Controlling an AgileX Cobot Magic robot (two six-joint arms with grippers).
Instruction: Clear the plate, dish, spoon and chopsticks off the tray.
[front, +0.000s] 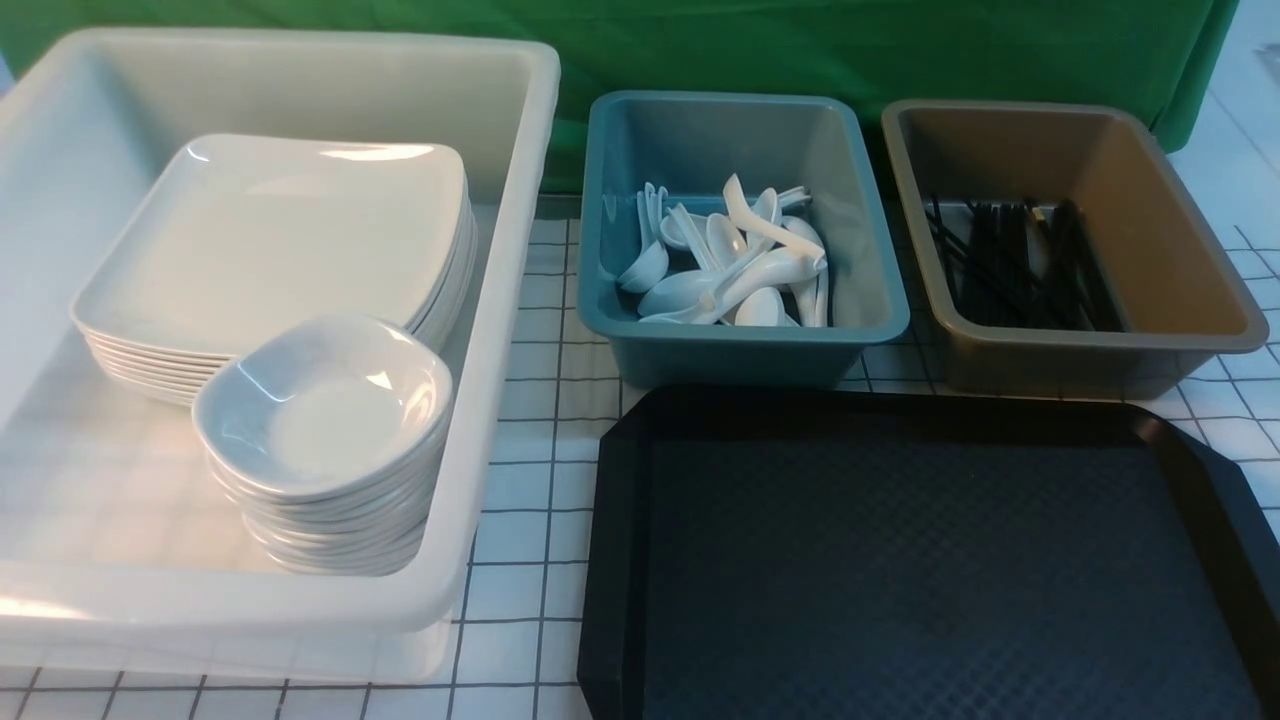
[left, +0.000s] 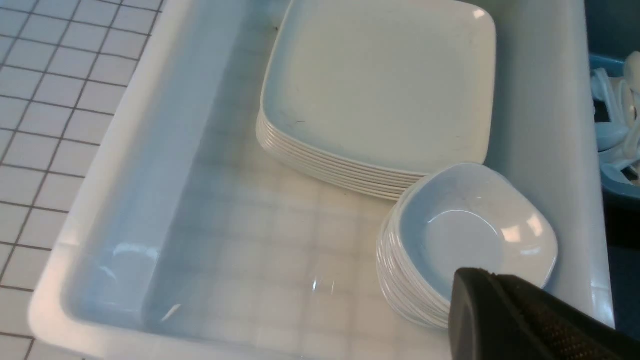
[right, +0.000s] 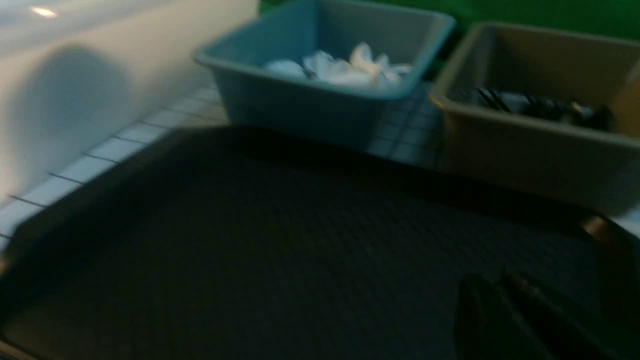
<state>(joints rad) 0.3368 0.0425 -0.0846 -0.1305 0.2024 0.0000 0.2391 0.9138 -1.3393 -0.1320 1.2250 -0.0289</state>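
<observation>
The black tray (front: 900, 560) lies at the front right with nothing on it. Large white square plates are stacked in the white tub, and the top plate (front: 290, 230) (left: 380, 85) is bare. In front of them stands a stack of small dishes, topped by a dish (front: 325, 405) (left: 465, 230). Several white spoons (front: 735, 265) are heaped in the blue tub. Black chopsticks (front: 1010, 265) lie in the brown tub. My left gripper (left: 487, 276) is shut and empty high above the dish stack. Over the tray (right: 250, 240), my right gripper (right: 492, 280) looks dark and blurred. Neither gripper shows in the front view.
The big white tub (front: 500, 300) fills the left side. The blue tub (front: 760, 340) and the brown tub (front: 1180, 240) stand side by side behind the tray. A white gridded cloth covers the table and a green cloth hangs at the back.
</observation>
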